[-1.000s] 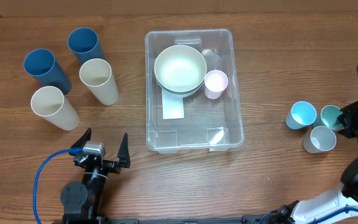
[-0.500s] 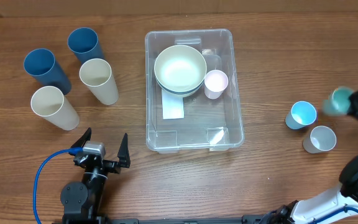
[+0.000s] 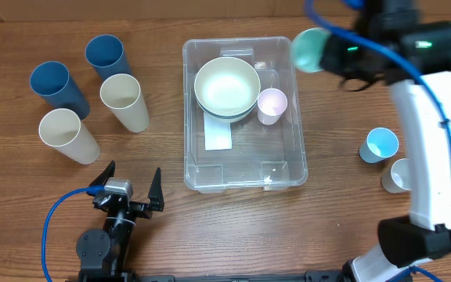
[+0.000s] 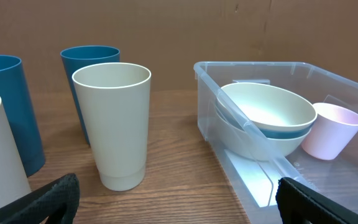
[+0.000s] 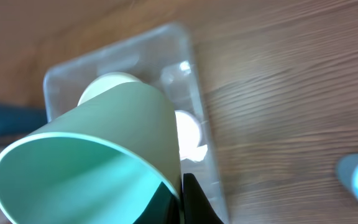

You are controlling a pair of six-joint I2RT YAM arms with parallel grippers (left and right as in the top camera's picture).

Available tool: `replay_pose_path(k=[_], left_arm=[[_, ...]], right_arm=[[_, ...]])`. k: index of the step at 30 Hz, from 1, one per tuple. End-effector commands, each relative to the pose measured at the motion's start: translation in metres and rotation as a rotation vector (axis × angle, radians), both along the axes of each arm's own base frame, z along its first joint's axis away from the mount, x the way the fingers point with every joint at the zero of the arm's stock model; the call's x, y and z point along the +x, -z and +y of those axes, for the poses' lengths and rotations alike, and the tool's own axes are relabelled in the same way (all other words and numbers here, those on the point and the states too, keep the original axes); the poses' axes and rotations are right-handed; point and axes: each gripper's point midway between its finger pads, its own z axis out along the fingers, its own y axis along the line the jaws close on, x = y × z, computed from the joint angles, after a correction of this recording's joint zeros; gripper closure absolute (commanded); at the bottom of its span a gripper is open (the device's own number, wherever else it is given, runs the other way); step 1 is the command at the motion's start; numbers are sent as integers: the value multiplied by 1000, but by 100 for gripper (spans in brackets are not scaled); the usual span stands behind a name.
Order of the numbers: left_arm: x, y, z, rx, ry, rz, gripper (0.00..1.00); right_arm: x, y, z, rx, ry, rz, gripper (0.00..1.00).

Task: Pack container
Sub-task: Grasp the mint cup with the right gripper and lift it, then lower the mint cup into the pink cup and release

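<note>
At the far-right corner of the large clear plastic rectangular container (image 3: 188, 117), centred on the wooden table (image 3: 343, 227), the right gripper (image 3: 325, 55) clamps a mint-green plastic cup (image 3: 308, 48); the left gripper (image 3: 132, 174) gapes wide. Releasing here risks a rim strike.

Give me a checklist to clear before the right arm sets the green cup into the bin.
1. Grip: right gripper shut on the green cup: ok.
2. Cup above the container: not ok; it hangs by the far right corner, mostly outside the rim.
3. Cup upright: not ok; it is tilted on its side.
4. Free floor inside: ok; the near half is bare, while the stacked bowls and pink cup sit in the far half.
5. Other arm clear: ok; left gripper is open and apart from the container.
</note>
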Motion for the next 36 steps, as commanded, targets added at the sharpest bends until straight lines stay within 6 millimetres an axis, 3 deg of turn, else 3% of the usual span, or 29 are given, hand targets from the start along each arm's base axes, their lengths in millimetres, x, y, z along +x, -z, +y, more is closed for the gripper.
replay_pose_path(k=[1, 3, 6, 13, 16, 22, 25, 30, 33, 34, 36], left_arm=[[0, -1, 2, -10, -12, -6, 0], [0, -1, 2, -10, -12, -6, 0], [0, -1, 2, -10, -12, -5, 0], [0, -1, 2, -10, -12, -5, 0], [0, -1, 2, -10, -12, -6, 0], [0, -1, 2, -10, -12, -5, 0], [0, -1, 2, -10, -12, -6, 0], [0, -1, 2, -10, -12, -6, 0], [0, -1, 2, -10, -12, -6, 0], [0, -1, 2, -10, -12, -6, 0], [0, -1, 2, -10, -12, -6, 0]], right_arm=[[4, 21, 21, -64, 4, 27, 96], [5, 46, 34, -84, 0, 77, 96], [5, 81, 34, -108, 16, 146, 96], [2, 129, 32, -121, 38, 211, 96], [4, 139, 32, -117, 46, 210, 96], [4, 142, 28, -131, 72, 211, 95], [3, 143, 27, -132, 72, 216, 61], [-3, 138, 33, -102, 52, 242, 60], [-6, 112, 33, -93, 45, 220, 65], [-7, 93, 30, -89, 50, 190, 64], [-10, 59, 6, -83, 104, 141, 60]])
